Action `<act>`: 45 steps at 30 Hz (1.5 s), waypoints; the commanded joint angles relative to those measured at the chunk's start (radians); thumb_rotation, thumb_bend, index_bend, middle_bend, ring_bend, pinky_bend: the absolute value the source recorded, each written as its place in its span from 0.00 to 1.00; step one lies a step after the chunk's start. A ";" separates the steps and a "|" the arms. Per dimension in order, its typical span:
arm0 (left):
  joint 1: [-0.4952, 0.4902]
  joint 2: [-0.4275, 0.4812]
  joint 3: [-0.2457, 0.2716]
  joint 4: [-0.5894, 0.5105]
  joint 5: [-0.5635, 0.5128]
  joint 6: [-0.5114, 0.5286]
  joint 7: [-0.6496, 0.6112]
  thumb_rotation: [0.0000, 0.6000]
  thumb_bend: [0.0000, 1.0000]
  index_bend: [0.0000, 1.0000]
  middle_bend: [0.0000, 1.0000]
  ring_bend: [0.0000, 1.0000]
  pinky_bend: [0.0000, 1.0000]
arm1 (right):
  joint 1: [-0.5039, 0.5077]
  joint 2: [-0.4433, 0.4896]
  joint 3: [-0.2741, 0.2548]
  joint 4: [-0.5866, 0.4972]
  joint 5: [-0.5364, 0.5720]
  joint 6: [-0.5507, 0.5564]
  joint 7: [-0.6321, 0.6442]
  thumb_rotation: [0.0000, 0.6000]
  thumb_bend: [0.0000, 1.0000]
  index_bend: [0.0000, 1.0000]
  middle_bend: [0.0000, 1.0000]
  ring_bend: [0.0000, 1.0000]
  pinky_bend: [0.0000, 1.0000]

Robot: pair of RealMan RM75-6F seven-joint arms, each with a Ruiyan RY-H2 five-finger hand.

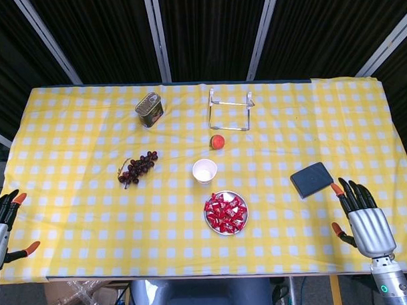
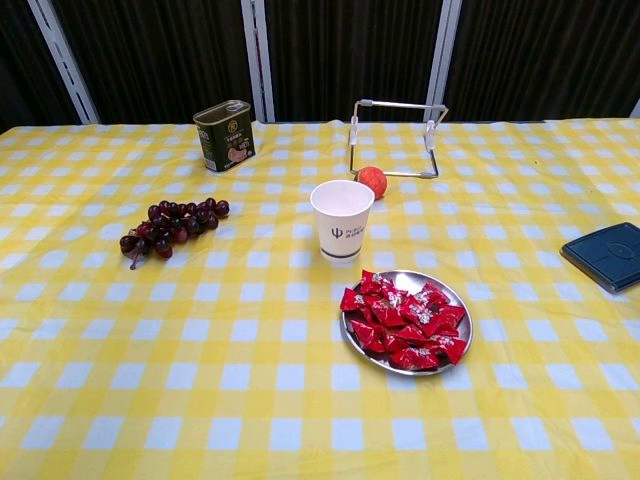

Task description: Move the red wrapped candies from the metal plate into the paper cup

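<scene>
Several red wrapped candies (image 1: 225, 212) (image 2: 402, 322) lie heaped on a round metal plate (image 1: 240, 197) (image 2: 449, 293) near the table's front middle. Just behind the plate stands a white paper cup (image 1: 205, 171) (image 2: 341, 218), upright, with nothing showing inside. My right hand (image 1: 361, 218) hovers at the front right edge, palm down, fingers spread and holding nothing, well right of the plate. My left hand (image 1: 3, 224) hovers at the front left edge, partly cut off by the frame, fingers apart and holding nothing. Neither hand shows in the chest view.
A bunch of dark grapes (image 1: 137, 167) (image 2: 170, 226) lies left of the cup. A green tin can (image 1: 149, 109) (image 2: 224, 135), a wire stand (image 1: 230, 109) (image 2: 396, 135) and a small red fruit (image 1: 218, 142) (image 2: 372, 181) sit further back. A dark flat case (image 1: 311, 179) (image 2: 608, 255) lies at the right.
</scene>
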 commanded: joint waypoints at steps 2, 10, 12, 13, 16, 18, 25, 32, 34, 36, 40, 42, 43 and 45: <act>0.001 0.002 0.001 -0.003 0.004 0.003 0.001 1.00 0.05 0.00 0.00 0.00 0.00 | -0.001 0.002 -0.001 -0.003 0.000 0.000 0.003 1.00 0.34 0.00 0.00 0.00 0.11; -0.002 0.002 0.001 -0.003 0.001 -0.004 -0.007 1.00 0.05 0.00 0.00 0.00 0.00 | 0.014 0.014 0.002 -0.094 -0.041 0.009 0.023 1.00 0.34 0.00 0.19 0.31 0.52; -0.002 0.004 0.001 -0.004 0.000 -0.005 -0.009 1.00 0.05 0.00 0.00 0.00 0.00 | 0.021 0.020 0.002 -0.127 -0.030 -0.011 0.031 1.00 0.34 0.00 0.34 0.47 0.69; -0.001 0.004 0.001 -0.004 -0.002 -0.005 -0.010 1.00 0.05 0.00 0.00 0.00 0.00 | 0.026 0.024 0.002 -0.149 -0.020 -0.026 0.036 1.00 0.34 0.00 0.40 0.53 0.76; 0.000 0.005 0.000 -0.005 -0.004 -0.004 -0.014 1.00 0.05 0.00 0.00 0.00 0.00 | 0.040 0.024 0.007 -0.194 0.002 -0.058 0.044 1.00 0.34 0.00 0.47 0.63 0.86; 0.000 0.006 0.000 -0.006 -0.005 -0.004 -0.016 1.00 0.05 0.00 0.00 0.00 0.00 | 0.052 0.022 0.014 -0.223 0.018 -0.080 0.041 1.00 0.34 0.00 0.51 0.67 0.92; -0.003 0.009 0.002 -0.009 -0.005 -0.013 -0.020 1.00 0.05 0.00 0.00 0.00 0.00 | 0.117 0.019 0.027 -0.268 0.031 -0.183 -0.053 1.00 0.34 0.00 0.71 0.87 1.00; -0.006 0.017 0.003 -0.014 -0.011 -0.024 -0.035 1.00 0.05 0.00 0.00 0.00 0.00 | 0.193 0.039 0.012 -0.393 0.128 -0.368 -0.152 1.00 0.34 0.01 0.73 0.89 1.00; -0.007 0.018 0.004 -0.017 -0.010 -0.025 -0.036 1.00 0.05 0.00 0.00 0.00 0.00 | 0.213 0.016 0.015 -0.420 0.159 -0.401 -0.189 1.00 0.34 0.04 0.74 0.90 1.00; -0.007 0.020 0.004 -0.018 -0.010 -0.026 -0.037 1.00 0.05 0.00 0.00 0.00 0.00 | 0.231 -0.006 0.020 -0.438 0.190 -0.426 -0.228 1.00 0.34 0.05 0.74 0.90 1.00; -0.008 0.025 0.005 -0.023 -0.018 -0.036 -0.045 1.00 0.05 0.00 0.00 0.00 0.00 | 0.277 -0.073 0.041 -0.458 0.286 -0.472 -0.333 1.00 0.34 0.08 0.75 0.90 1.00; -0.009 0.029 0.006 -0.025 -0.022 -0.040 -0.051 1.00 0.05 0.00 0.00 0.00 0.00 | 0.299 -0.111 0.055 -0.454 0.338 -0.484 -0.376 1.00 0.34 0.08 0.75 0.90 1.00; -0.009 0.031 0.006 -0.027 -0.023 -0.043 -0.054 1.00 0.05 0.00 0.00 0.00 0.00 | 0.312 -0.134 0.064 -0.449 0.369 -0.491 -0.395 1.00 0.34 0.08 0.75 0.90 1.00; -0.011 0.035 0.006 -0.029 -0.027 -0.049 -0.063 1.00 0.05 0.00 0.00 0.00 0.00 | 0.343 -0.185 0.084 -0.432 0.446 -0.501 -0.437 1.00 0.34 0.08 0.75 0.90 1.00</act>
